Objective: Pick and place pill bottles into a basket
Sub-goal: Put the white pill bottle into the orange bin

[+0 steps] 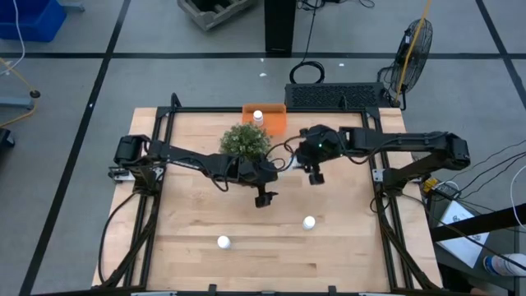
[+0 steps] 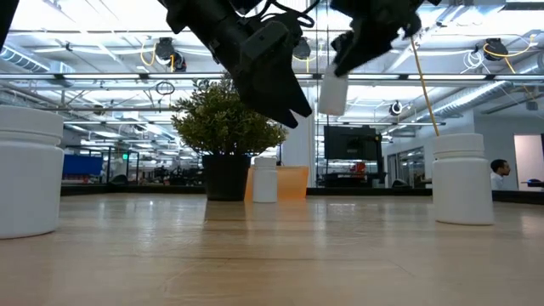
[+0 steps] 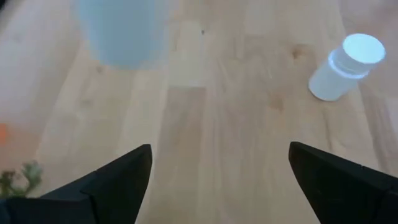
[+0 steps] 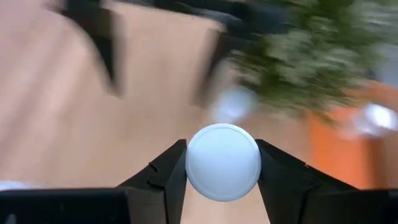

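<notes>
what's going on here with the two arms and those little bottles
The right tool is shut on a white pill bottle, held in the air above the table near the plant. The left tool hangs open and empty over mid-table. One bottle already stands in the orange basket; two more wait on the near part of the wooden table.

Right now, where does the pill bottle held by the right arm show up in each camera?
High: hidden under the right gripper, centre.
Low: held bottle, top centre, in the air.
Left wrist: large and blurred, top, left of centre.
Right wrist: its cap between the jaws.
Shared landmark: the plant.
</notes>
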Controlling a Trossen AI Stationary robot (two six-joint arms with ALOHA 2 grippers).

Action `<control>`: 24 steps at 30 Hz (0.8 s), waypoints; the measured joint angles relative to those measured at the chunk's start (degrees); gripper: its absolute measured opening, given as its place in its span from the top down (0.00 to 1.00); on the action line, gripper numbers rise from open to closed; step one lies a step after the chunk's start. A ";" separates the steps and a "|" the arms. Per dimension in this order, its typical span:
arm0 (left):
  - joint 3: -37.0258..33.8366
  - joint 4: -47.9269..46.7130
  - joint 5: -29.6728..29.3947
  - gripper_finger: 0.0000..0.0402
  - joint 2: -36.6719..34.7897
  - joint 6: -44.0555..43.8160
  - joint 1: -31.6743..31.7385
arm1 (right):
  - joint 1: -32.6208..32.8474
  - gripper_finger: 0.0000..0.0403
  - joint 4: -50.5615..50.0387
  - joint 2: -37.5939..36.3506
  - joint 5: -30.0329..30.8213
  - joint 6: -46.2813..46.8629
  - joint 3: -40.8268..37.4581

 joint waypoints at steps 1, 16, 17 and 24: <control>0.00 -0.76 0.03 0.04 -0.05 -0.27 -0.44 | -0.87 0.62 0.30 -0.23 1.62 -0.85 0.00; 0.00 -2.82 -2.15 0.04 -0.06 -4.34 -12.56 | -22.30 0.62 4.32 0.31 -7.31 -8.11 0.39; 0.00 -2.82 -2.88 0.04 -0.06 -5.01 -13.06 | -23.36 0.63 4.13 0.88 -8.43 -8.35 0.96; 0.00 -1.76 -5.73 0.04 -0.06 -7.50 -14.63 | -26.09 0.62 1.46 10.08 -10.23 -10.23 10.45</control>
